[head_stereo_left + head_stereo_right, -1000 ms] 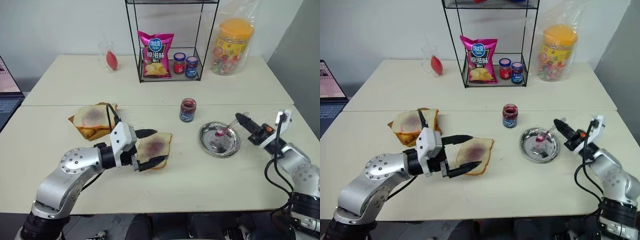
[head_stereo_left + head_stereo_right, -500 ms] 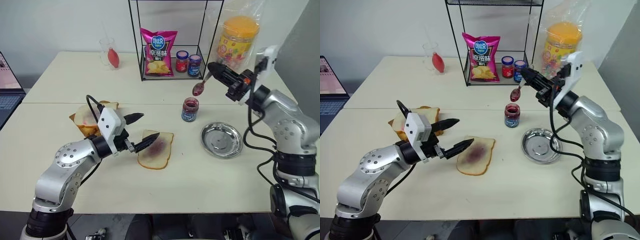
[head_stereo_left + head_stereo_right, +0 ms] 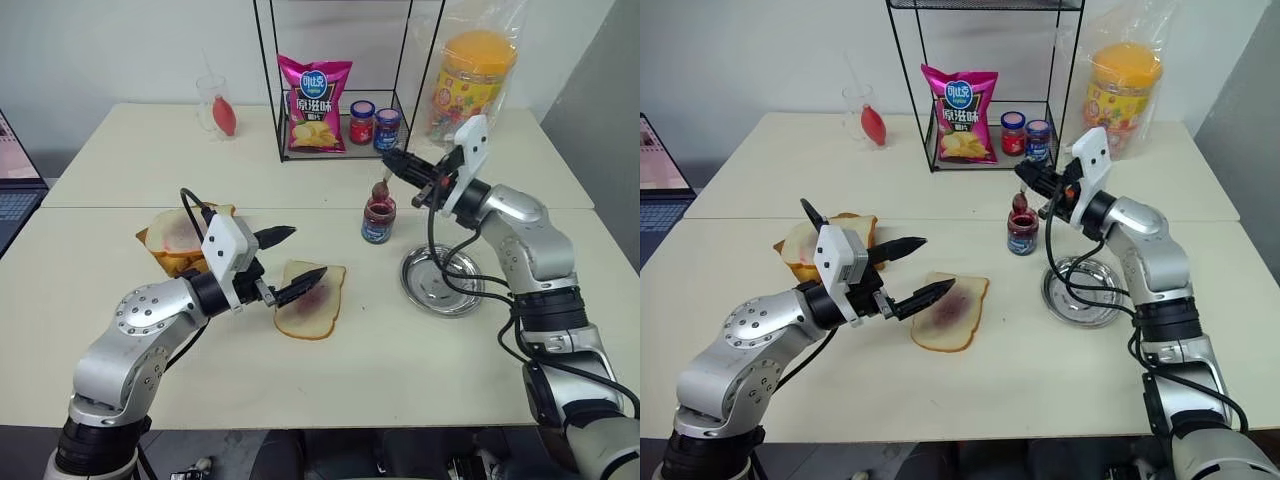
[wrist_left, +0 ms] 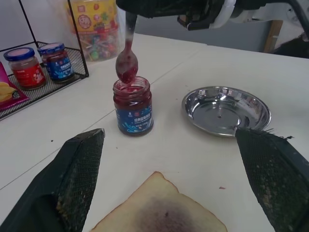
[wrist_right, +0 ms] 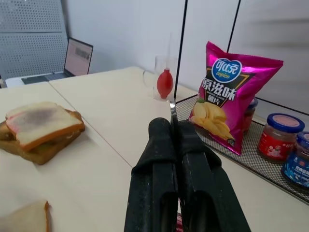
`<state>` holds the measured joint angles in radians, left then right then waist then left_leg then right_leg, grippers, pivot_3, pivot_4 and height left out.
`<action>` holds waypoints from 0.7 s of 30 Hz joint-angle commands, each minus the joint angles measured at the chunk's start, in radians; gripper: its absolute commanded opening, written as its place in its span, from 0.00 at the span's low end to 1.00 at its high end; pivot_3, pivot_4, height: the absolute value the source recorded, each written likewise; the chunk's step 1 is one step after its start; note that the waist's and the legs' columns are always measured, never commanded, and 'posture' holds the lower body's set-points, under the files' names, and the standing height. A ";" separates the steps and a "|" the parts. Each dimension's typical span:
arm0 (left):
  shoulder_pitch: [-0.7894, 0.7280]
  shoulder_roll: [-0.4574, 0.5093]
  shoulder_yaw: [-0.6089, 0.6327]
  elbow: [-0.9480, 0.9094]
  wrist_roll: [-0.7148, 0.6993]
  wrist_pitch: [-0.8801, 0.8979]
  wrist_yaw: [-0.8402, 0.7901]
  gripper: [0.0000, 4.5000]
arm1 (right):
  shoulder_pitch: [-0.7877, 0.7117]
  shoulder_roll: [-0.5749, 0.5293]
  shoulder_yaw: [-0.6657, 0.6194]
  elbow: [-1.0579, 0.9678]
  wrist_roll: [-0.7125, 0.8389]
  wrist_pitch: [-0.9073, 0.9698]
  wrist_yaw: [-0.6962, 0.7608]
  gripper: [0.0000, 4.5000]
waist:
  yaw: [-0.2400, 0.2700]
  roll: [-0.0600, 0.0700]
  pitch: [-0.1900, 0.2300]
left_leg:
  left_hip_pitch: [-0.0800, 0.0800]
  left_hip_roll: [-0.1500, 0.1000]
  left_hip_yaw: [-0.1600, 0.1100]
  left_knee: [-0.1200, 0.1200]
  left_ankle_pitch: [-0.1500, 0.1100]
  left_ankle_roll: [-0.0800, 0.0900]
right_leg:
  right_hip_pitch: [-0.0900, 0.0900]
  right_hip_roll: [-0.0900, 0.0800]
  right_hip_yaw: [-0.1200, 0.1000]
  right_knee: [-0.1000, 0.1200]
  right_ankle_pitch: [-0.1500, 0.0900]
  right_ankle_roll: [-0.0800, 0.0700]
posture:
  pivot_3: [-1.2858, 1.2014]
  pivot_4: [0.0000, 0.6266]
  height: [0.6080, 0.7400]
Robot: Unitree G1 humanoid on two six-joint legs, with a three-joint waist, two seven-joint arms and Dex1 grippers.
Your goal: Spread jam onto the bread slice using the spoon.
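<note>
Spoon hanging bowl-down right over the open jam jar

Head views: the right tool (image 3: 392,162) is pinching the spoon (image 3: 380,188) shut-fingered above the jam jar (image 3: 377,219); a tilt could be dripping jam onto the bench (image 3: 420,350). Left wrist view: the left tool (image 4: 169,179) is gaping empty over the bread slice (image 4: 161,212); lowering it risks smearing the patch. Right wrist view: the closed fingers (image 5: 161,159) are gripping only the thin handle, so it could be slipping.
</note>
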<state>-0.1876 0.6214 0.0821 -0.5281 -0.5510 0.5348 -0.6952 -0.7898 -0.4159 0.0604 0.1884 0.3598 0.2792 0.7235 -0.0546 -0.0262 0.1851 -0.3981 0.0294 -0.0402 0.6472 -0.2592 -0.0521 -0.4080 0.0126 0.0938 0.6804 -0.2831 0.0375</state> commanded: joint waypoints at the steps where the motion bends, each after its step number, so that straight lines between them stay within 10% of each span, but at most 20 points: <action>1: 0.002 0.013 0.022 -0.032 -0.009 -0.008 -0.003 1.00 | -0.012 0.001 0.019 0.020 -0.072 -0.094 0.022 0.01 | 0.000 0.000 0.000 | 0.000 0.000 0.000 0.000 0.000 0.000 | 0.000 0.000 0.000 0.000 0.000 0.000 | 0.52 0.24 1.00; 21: 0.002 0.008 0.008 0.015 0.004 -0.013 -0.015 1.00 | -0.021 0.074 0.026 0.216 -0.195 -0.120 -0.033 0.01 | -0.001 0.000 0.000 | 0.000 0.000 0.000 0.001 0.000 0.000 | 0.000 0.000 0.000 0.001 0.000 0.000 | 0.52 0.24 1.00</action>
<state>-0.1797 0.6297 0.0843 -0.5029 -0.5484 0.5339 -0.7091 -0.7899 -0.3503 0.1096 0.4123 0.1567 0.1422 0.7045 -0.0553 -0.0262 0.1851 -0.3979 0.0296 -0.0408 0.6477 -0.2591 -0.0523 -0.4079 0.0124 0.0931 0.6814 -0.2829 0.0371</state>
